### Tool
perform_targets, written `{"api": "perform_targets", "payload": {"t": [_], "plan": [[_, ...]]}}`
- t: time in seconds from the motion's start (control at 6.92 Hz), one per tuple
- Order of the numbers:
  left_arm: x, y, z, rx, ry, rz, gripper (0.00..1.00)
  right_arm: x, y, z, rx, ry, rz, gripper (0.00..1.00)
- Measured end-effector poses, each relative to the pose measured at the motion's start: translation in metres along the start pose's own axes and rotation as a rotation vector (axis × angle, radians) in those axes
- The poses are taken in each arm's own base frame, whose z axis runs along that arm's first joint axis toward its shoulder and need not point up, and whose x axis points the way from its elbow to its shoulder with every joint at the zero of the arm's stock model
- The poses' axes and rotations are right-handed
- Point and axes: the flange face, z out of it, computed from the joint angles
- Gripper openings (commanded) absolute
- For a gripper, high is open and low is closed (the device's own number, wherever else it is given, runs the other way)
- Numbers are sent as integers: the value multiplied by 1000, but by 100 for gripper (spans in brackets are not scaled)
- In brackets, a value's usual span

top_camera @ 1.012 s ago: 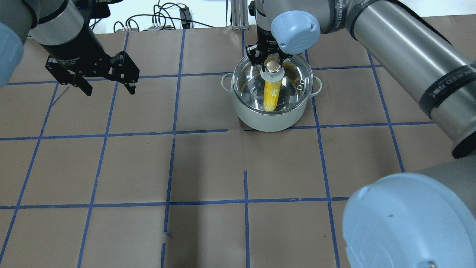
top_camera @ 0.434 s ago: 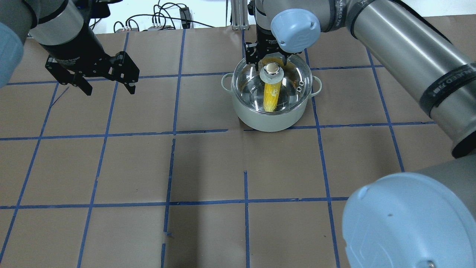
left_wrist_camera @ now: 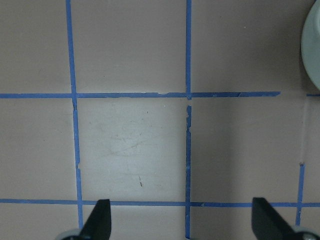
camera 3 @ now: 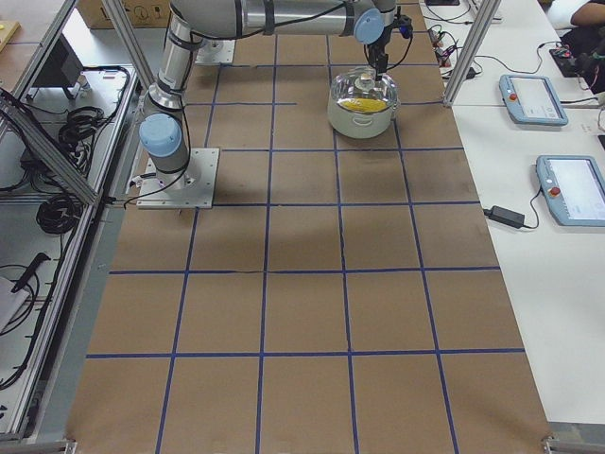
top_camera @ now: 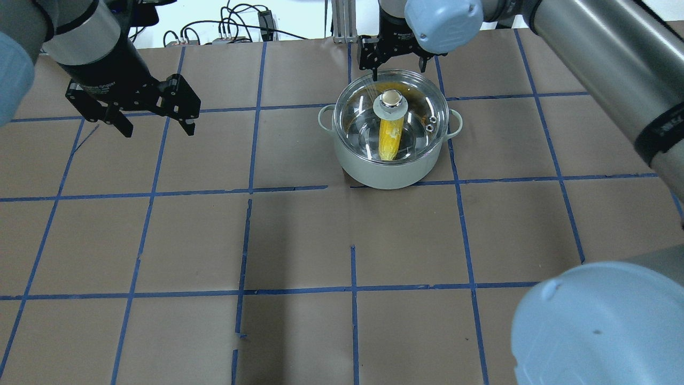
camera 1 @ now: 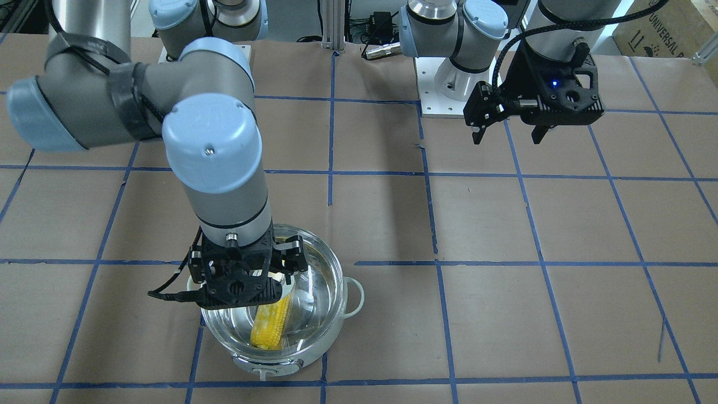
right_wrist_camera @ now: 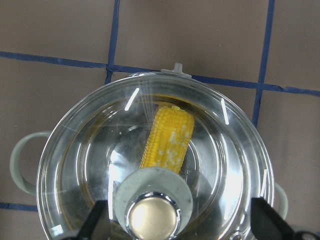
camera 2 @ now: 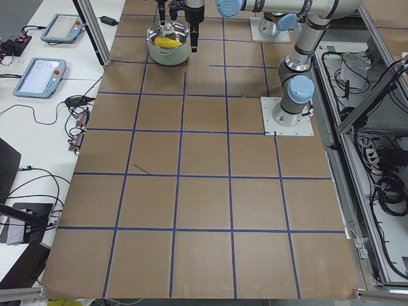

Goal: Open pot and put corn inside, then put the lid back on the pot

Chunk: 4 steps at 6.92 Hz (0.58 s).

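The pale mint pot (top_camera: 386, 174) stands at the far middle of the table. The clear glass lid (top_camera: 358, 120) sits on it, its knob (top_camera: 391, 99) uncovered. The yellow corn (top_camera: 390, 140) lies inside and shows through the glass. My right gripper (top_camera: 396, 65) is open and empty, raised above the lid knob. In the right wrist view the lid (right_wrist_camera: 80, 150), knob (right_wrist_camera: 152, 216) and corn (right_wrist_camera: 168, 142) lie below the open gripper (right_wrist_camera: 180, 216). My left gripper (top_camera: 157, 128) is open and empty, hovering far left of the pot. The front view shows the corn (camera 1: 270, 328) under the lid (camera 1: 320, 280).
Brown paper with a blue tape grid covers the table (top_camera: 299, 240). Cables and a metal post (top_camera: 342, 21) lie beyond the far edge. The left wrist view shows bare paper and the pot's edge (left_wrist_camera: 312, 50) at the upper right.
My right gripper has lifted up and away from the lid knob. The lid stays seated on the pot. The left arm has not moved.
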Motion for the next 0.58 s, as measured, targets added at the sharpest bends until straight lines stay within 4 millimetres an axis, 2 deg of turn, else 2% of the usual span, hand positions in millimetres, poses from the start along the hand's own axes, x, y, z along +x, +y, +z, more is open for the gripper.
{"api": "perform_targets", "payload": {"t": [0.14,0.29,0.58], "plan": [[0,0,0,1,0,0,100,14,8,-31,23,0,4,99],[0,-1,0,1,1,0,100,30,17,-54,26,1,6,99],[0,-1,0,3,3,-1,100,66,24,-72,7,7,13,98]]}}
